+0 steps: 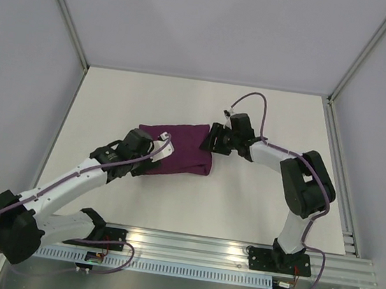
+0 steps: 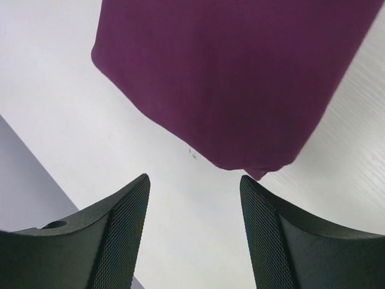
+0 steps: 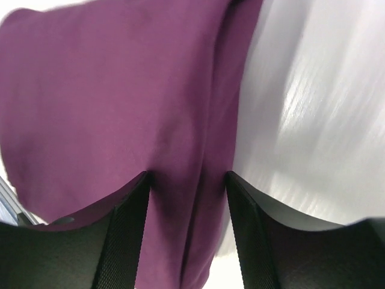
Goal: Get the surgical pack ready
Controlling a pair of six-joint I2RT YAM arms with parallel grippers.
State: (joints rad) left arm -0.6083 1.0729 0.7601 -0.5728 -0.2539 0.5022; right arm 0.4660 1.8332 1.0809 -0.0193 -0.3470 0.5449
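The surgical pack shows as a folded deep-purple cloth bundle (image 1: 181,151) lying mid-table; only its fabric is visible. My left gripper (image 1: 161,149) sits at the bundle's left end. In the left wrist view its fingers stand open (image 2: 194,180) over bare table, just short of the cloth's corner (image 2: 228,78). My right gripper (image 1: 211,138) is at the bundle's upper right corner. In the right wrist view it is open (image 3: 187,177), its jaws straddling a fold along the cloth's edge (image 3: 120,102) without pinching it.
The white table (image 1: 255,208) is boxed in by grey walls and aluminium posts (image 1: 65,12). A slotted metal rail (image 1: 236,252) carrying both arm bases runs along the near edge. Purple cables loop off each arm.
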